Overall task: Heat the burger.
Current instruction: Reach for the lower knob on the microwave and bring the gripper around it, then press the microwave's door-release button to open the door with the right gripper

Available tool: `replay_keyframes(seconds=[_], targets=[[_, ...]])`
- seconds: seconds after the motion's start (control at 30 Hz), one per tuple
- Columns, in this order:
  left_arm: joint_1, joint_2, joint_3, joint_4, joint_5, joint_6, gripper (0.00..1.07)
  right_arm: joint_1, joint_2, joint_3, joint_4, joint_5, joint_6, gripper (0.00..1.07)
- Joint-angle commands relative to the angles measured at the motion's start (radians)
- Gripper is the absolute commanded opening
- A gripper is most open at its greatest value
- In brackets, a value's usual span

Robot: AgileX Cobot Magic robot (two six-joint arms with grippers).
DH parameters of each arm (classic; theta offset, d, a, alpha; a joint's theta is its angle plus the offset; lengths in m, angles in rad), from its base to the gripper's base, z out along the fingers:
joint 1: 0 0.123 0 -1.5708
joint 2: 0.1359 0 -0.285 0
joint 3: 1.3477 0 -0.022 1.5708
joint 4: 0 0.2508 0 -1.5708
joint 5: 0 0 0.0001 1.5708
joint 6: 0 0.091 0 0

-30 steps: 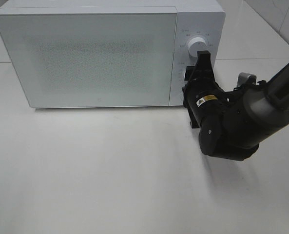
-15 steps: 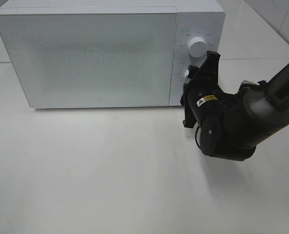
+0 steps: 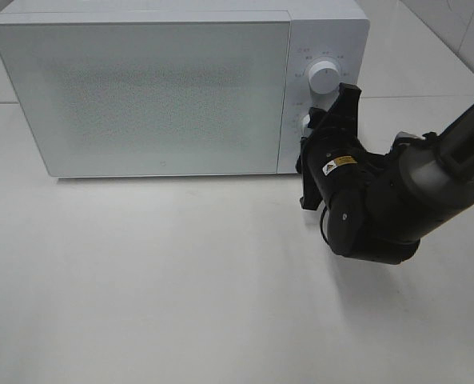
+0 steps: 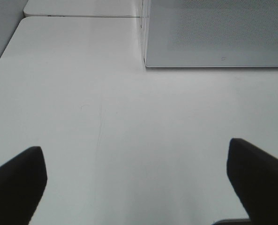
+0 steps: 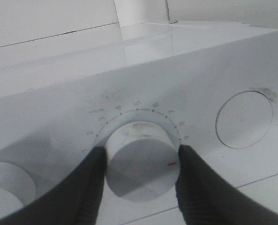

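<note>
The burger is hidden; no view shows it. The white microwave [image 3: 157, 88] stands at the back of the table with its door shut. My right gripper [image 3: 312, 125] reaches to the control panel and is shut on the lower dial [image 5: 141, 161], one black finger [image 5: 82, 187] on each side of it. A red mark on the dial's face points toward the high end of the numbered scale. My left gripper [image 4: 136, 183] hangs open over bare table near the microwave's [image 4: 214, 33] front left corner, with nothing between its fingers. The exterior high view does not show the left arm.
A second white knob [image 3: 324, 78] sits above the gripped dial on the panel. A round recess [image 5: 244, 119] lies beside the dial in the right wrist view. The bulky right arm [image 3: 388, 208] takes up the table in front of the panel.
The right gripper rolled clockwise around the dial between one second and half a second ago. Since then it has held still. The microwave has not moved.
</note>
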Motion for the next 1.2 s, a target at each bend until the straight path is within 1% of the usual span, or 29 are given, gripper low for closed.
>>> replay_keyframes(seconds=[0.03,0.07,0.13,0.17,0.23,0.33,0.4,0.5,0.53,0.57,0.6,0.63,0.67,0.83,0.87,0.93,0.97,1.07,1.13,1.2], targets=[[0.003,-0.015,0.001,-0.002,-0.011,-0.004,0.99,-0.005,-0.006,-0.035,-0.095,-0.009,-0.004,0.26],[0.003,-0.015,0.001,-0.002,-0.011,-0.004,0.99,-0.005,-0.006,-0.035,-0.095,-0.009,-0.004,0.26],[0.003,-0.015,0.001,-0.002,-0.011,-0.004,0.99,-0.005,-0.006,-0.035,-0.071,-0.009,-0.018,0.32],[0.003,-0.015,0.001,-0.002,-0.011,-0.004,0.99,-0.005,-0.006,-0.035,-0.071,-0.009,-0.018,0.32],[0.003,-0.015,0.001,-0.002,-0.011,-0.004,0.99,-0.005,-0.006,-0.033,-0.058,-0.007,-0.024,0.42],[0.003,-0.015,0.001,-0.002,-0.011,-0.004,0.99,-0.005,-0.006,-0.03,-0.057,-0.004,-0.024,0.44],[0.003,-0.015,0.001,-0.002,-0.011,-0.004,0.99,-0.005,-0.007,-0.011,-0.057,0.003,-0.028,0.54],[0.003,-0.015,0.001,-0.002,-0.011,-0.004,0.99,-0.005,-0.01,-0.006,-0.057,0.011,-0.031,0.57],[0.003,-0.015,0.001,-0.002,-0.011,-0.004,0.99,-0.005,-0.02,0.005,-0.06,0.035,-0.041,0.63],[0.003,-0.015,0.001,-0.002,-0.011,-0.004,0.99,-0.005,-0.03,0.013,-0.06,0.037,-0.05,0.65],[0.003,-0.015,0.001,-0.002,-0.011,-0.004,0.99,-0.005,-0.03,0.013,-0.06,0.037,-0.05,0.65],[0.003,-0.015,0.001,-0.002,-0.011,-0.004,0.99,-0.005,-0.044,0.026,-0.06,0.039,-0.085,0.7],[0.003,-0.015,0.001,-0.002,-0.011,-0.004,0.99,-0.005,-0.058,0.037,-0.062,0.041,-0.114,0.72],[0.003,-0.015,0.001,-0.002,-0.011,-0.004,0.99,-0.005,-0.082,0.071,-0.084,0.05,-0.13,0.72],[0.003,-0.015,0.001,-0.002,-0.011,-0.004,0.99,-0.005,-0.101,0.095,-0.088,0.072,-0.136,0.72],[0.003,-0.015,0.001,-0.002,-0.011,-0.004,0.99,-0.005,-0.112,0.105,-0.091,0.084,-0.14,0.72],[0.003,-0.015,0.001,-0.002,-0.011,-0.004,0.99,-0.005,-0.137,0.132,-0.106,0.114,-0.16,0.72],[0.003,-0.015,0.001,-0.002,-0.011,-0.004,0.99,-0.005,-0.147,0.142,-0.117,0.123,-0.172,0.72],[0.003,-0.015,0.001,-0.002,-0.011,-0.004,0.99,-0.005,-0.196,0.195,-0.161,0.14,-0.243,0.72],[0.003,-0.015,0.001,-0.002,-0.011,-0.004,0.99,-0.005,-0.213,0.208,-0.167,0.157,-0.261,0.72]])
